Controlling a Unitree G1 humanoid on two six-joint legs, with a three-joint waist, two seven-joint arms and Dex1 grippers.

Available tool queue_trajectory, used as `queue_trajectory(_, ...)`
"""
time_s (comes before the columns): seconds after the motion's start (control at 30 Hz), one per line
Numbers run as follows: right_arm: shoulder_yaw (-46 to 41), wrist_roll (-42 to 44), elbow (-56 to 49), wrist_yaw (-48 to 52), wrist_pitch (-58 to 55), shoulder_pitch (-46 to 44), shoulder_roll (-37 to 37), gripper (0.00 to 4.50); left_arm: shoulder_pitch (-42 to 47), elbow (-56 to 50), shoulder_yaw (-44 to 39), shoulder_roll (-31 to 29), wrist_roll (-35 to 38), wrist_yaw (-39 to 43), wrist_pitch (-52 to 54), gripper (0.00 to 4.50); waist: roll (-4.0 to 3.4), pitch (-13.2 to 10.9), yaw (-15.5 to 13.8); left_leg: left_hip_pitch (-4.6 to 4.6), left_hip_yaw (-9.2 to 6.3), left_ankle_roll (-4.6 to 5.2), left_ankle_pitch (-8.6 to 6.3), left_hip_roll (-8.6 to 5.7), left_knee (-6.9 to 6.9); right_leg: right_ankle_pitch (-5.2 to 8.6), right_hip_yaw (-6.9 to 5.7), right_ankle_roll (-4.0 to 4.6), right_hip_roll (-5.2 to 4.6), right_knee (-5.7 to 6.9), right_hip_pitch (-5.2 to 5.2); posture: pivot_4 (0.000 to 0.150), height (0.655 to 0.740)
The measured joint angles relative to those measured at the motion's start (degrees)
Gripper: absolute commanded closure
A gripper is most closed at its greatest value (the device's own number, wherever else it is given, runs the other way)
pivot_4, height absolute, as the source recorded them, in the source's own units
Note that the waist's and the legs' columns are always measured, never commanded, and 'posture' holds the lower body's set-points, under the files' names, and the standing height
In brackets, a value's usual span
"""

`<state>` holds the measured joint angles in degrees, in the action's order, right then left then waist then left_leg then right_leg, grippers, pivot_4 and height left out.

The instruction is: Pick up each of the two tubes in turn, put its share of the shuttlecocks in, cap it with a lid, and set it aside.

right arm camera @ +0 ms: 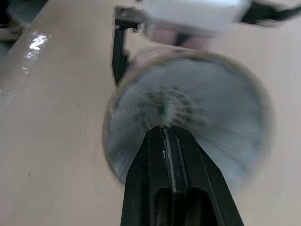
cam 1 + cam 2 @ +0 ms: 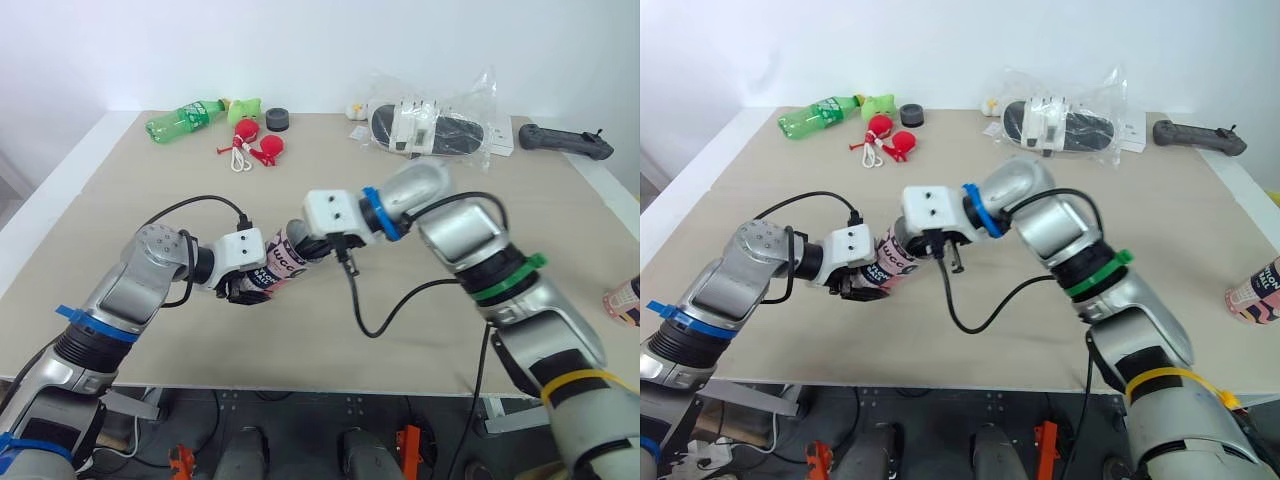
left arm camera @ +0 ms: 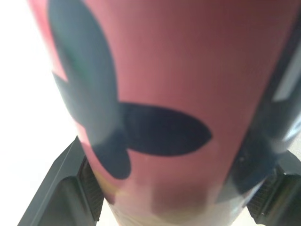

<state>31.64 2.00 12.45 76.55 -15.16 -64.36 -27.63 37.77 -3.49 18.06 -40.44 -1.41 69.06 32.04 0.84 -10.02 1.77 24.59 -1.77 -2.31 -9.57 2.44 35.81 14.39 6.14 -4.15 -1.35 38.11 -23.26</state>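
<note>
Tube [image 2: 281,262] held tilted just over the table [image 2: 120,200], left tool [image 2: 243,286] clamped on its lower body. Light, stiff cardboard with a slick print (crushable, so grip mid-wall gently). Right tool [image 1: 163,131] fingers together, probably pressing a fragile shuttlecock [image 1: 162,106] into the mouth.

A wide beige table [image 2: 320,150] stands against a plain white wall [image 2: 300,50] in even light.

Tube [image 2: 283,262] mostly hidden between left gripper [image 2: 243,290] and right wrist's white housing [image 2: 338,215]; only pink printed middle and part of grey mouth end showed. Left wrist view: tube blurred, both ends cut by edges. Shuttlecock feathers [image 1: 207,117] inside mouth blurred, count untellable. 2nd tube [image 2: 625,300] cut by picture's right edge.
</note>
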Motion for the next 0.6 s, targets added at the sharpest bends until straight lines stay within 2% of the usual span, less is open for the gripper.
queue_trajectory(0.33,1.75,-6.04,8.11,1.67,6.63,-3.34,6.55,4.46,-0.71,-0.11,-0.25,0.09,-0.02,-0.77,0.54,1.24,-0.01,0.05,-0.11,-0.28,0.00,0.00,0.00,0.10,-0.05,0.04,-0.01,0.19,0.12,0.06,0.15,0.150,0.7400)
queue_trajectory(0.6,1.28,-6.76,6.24,3.64,6.06,-3.24,5.79,4.46,-1.03,-1.05,-0.23,0.12,-0.14,-1.08,0.95,1.24,-0.03,0.10,-0.03,-0.26,0.00,-0.01,0.00,0.11,-0.07,0.10,-0.01,0.26,0.12,0.08,0.15,0.150,0.7400)
